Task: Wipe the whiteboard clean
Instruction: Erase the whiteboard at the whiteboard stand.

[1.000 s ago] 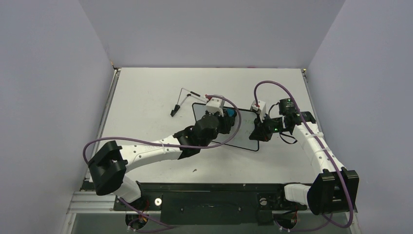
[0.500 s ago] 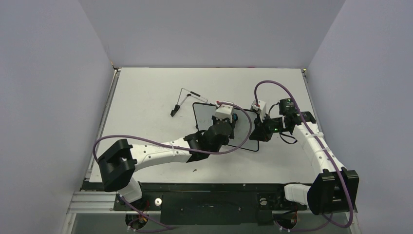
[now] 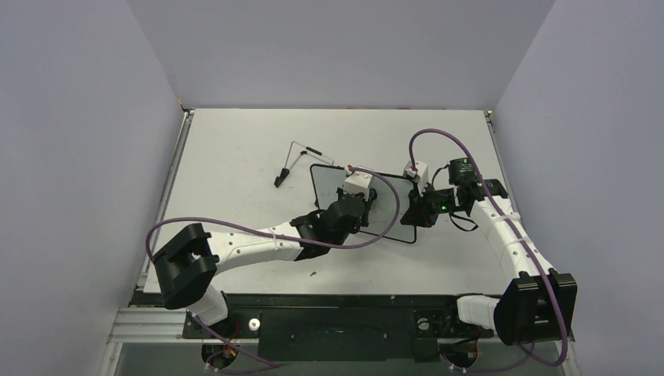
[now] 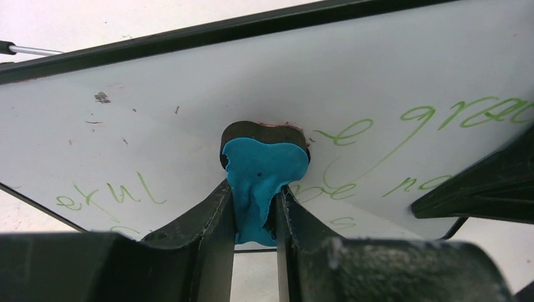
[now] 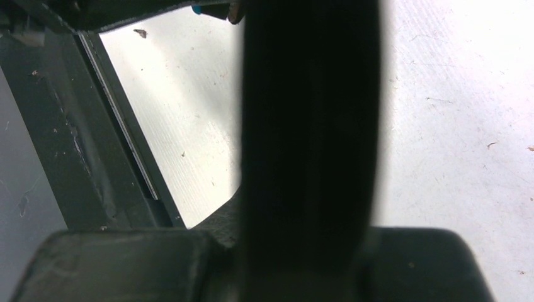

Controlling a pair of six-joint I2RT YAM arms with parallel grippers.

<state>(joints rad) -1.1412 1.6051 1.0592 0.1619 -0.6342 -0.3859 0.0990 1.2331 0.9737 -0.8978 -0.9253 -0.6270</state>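
The whiteboard point(image 3: 325, 188) is held tilted above mid-table, black-framed, its face point(image 4: 157, 126) still bearing green handwriting point(image 4: 434, 119) on both sides. My left gripper point(image 3: 365, 197) hangs over the board's middle, shut on a small blue eraser point(image 4: 264, 167). The eraser's dark pad presses against the white surface. Only the left wrist view shows the eraser fully; from above the wrist covers it. My right gripper point(image 3: 415, 210) is shut on the board's right edge. In the right wrist view a dark blurred finger point(image 5: 308, 126) fills the centre, with bare table to its left.
A thin black wire stand point(image 3: 294, 160) lies on the table just beyond the board's far left corner. Purple cables loop over both wrists. Grey walls enclose the table point(image 3: 235, 141) on three sides. A small dark speck point(image 3: 312, 274) sits near the front edge.
My left gripper has carried the eraser over the board, first to the right, then back a little and nearer. The right gripper and the board have stayed put.
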